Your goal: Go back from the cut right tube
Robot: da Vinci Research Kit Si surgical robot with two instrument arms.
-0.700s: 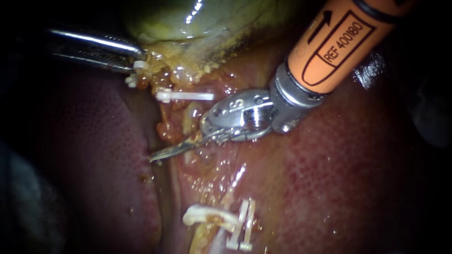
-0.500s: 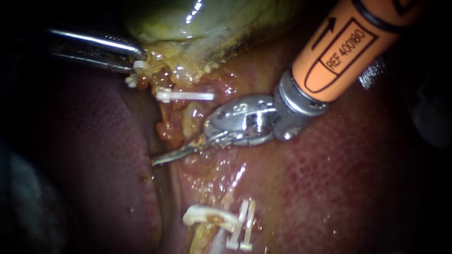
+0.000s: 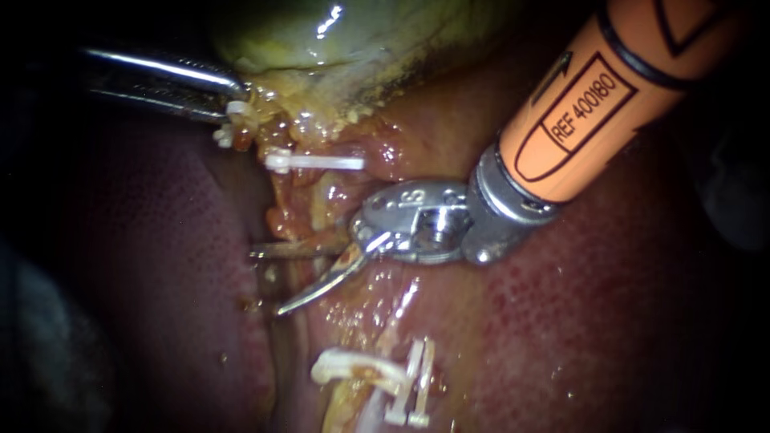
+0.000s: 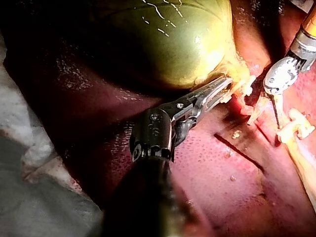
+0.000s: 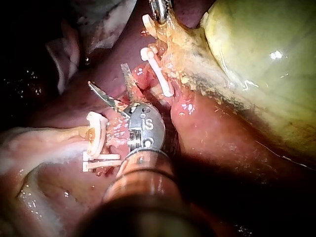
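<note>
Hand of right instrument (image 3: 269,281) open, empty, just on the far side of cut right tube (image 3: 349,369), near stump. Left instrument (image 3: 237,100) clamped on gallbladder (image 3: 337,40). Tube probably soft, slippery, fragile: hold beside clips (image 3: 413,385) only.

Light: one source, aimed at centre. Liver (image 3: 626,321) lit red-brown mid-field, falling to black toward 3 and 9 o'clock. Hard white glints on the wet gallbladder (image 3: 289,36) at 12 o'clock. Dim grey material (image 3: 36,353) at 8 o'clock, barely lit.

Left wrist view: pale crumpled sheet (image 4: 34,197) against the liver's edge.

Right wrist view: pale wrinkled material (image 5: 98,19) beyond the liver, kind unclear. Surround is black.
</note>
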